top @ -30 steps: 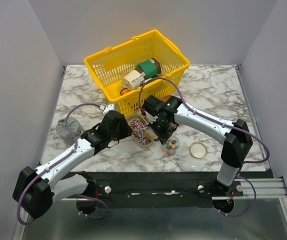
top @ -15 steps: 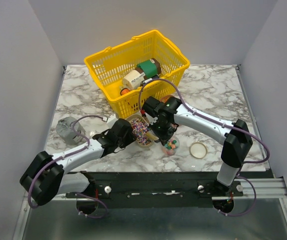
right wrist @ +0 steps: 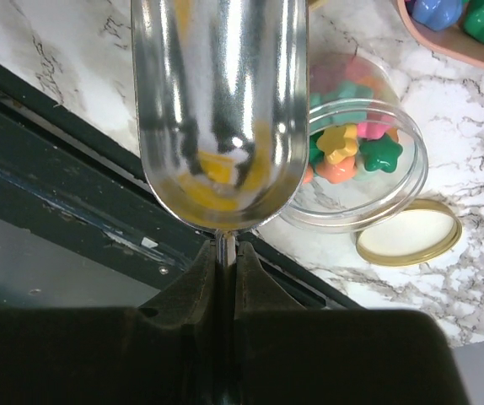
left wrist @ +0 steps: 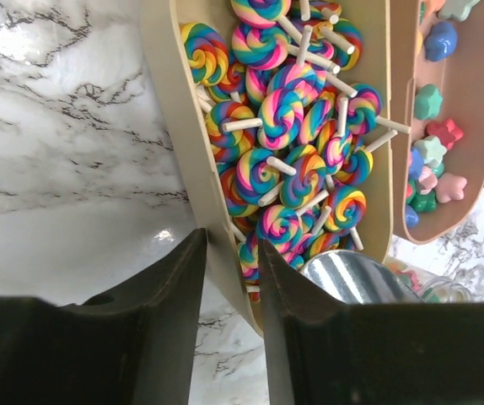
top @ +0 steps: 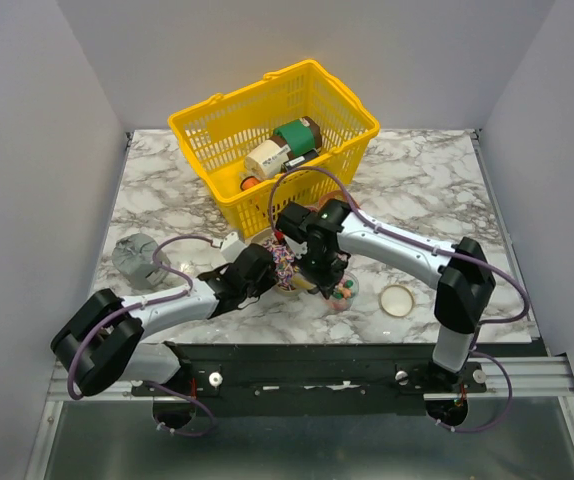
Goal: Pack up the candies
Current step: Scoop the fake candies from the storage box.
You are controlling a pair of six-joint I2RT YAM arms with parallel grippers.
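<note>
Swirled lollipop candies (left wrist: 288, 126) fill a beige tray (left wrist: 170, 101), and star-shaped candies (left wrist: 434, 152) lie in the compartment beside it. My left gripper (left wrist: 232, 240) straddles the tray's near wall, one finger outside and one inside, closing on it. From above, the left gripper (top: 264, 273) sits at the tray's (top: 285, 284) left side. My right gripper (right wrist: 225, 249) is shut on the thin handle of a metal scoop (right wrist: 221, 101), which hangs beside an open clear jar (right wrist: 406, 181) holding several star candies (right wrist: 352, 148). The scoop's bowl shows only yellow glints.
The jar's gold lid (right wrist: 411, 240) lies on the marble right of the jar. A yellow basket (top: 212, 125) with bottles and cans stands just behind the tray. A grey object (top: 135, 258) sits at the left. The black front rail (right wrist: 48, 169) runs under the scoop.
My left arm has reached right to the tray, and its fingers have narrowed round the tray's wall. The right gripper has stayed nearly in place with the scoop.
</note>
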